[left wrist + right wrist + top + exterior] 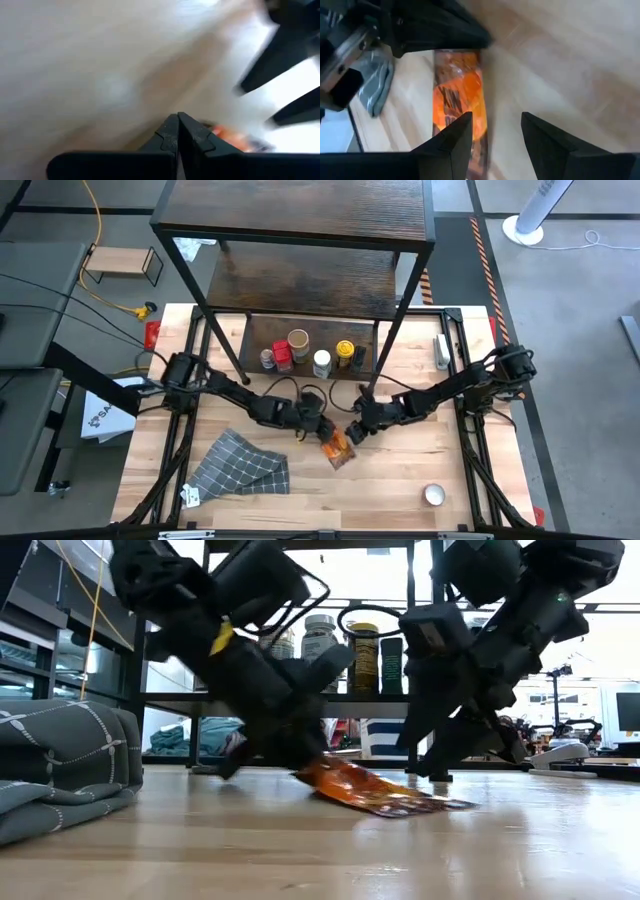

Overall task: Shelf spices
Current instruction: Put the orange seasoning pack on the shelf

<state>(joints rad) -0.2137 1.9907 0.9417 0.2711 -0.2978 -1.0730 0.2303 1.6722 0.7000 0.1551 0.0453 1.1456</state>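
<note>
- High view: the left gripper (pixel 322 427) was clenched on one end of an orange packet (pixel 338 451), and the right gripper (pixel 354 432) hung just beside it, jaws parted and empty. Beyond both grippers, the spices (pixel 308 353) stood in a row on the lowest board of the shelf (pixel 300 220). Only this view showed a small tin (pixel 433 496) on the table (pixel 400 480), well apart from the right gripper, and the checked cloth (pixel 240 465) lay near the left arm.
- Low view: the packet (pixel 375 792) tilted up from the table (pixel 320 850) at the left gripper's end, its far end lying flat.
- Left wrist view: its fingers (pixel 170 135) met tightly, orange beside them.
- Right wrist view: the packet (pixel 460 95) lay ahead of the spread fingers (pixel 455 135), untouched.
- The room behind held lit windows.
</note>
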